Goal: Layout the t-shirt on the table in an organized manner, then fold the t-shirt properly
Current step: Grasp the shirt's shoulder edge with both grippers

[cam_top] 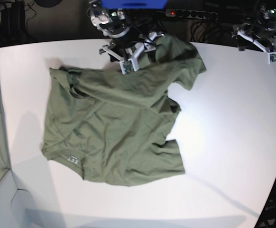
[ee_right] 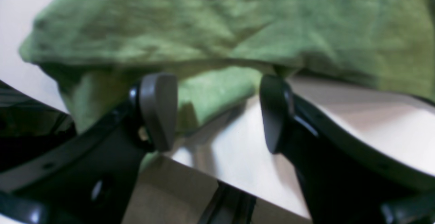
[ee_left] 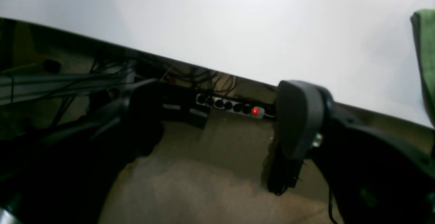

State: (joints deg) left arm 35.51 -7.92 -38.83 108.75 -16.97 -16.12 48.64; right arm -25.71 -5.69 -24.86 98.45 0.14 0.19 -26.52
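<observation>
End effector, right (ee_right: 217, 113), stands spread at 12 o'clock on the tabletop (cam_top: 233, 137); closing on stacked layers of shirt (cam_top: 124, 133) could deepen bunching.

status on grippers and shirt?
Left gripper open, nothing held. Right gripper open above the t-shirt. Shirt rumpled, unfolded, top part doubled over on itself. Nothing seen blocking either gripper.

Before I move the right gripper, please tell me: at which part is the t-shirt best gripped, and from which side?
I would take the t-shirt by the loose upper fold's lower edge, coming from the robot's side with the right gripper. That edge lies raised over the layer below, and the open jaws already stand near it.
</observation>
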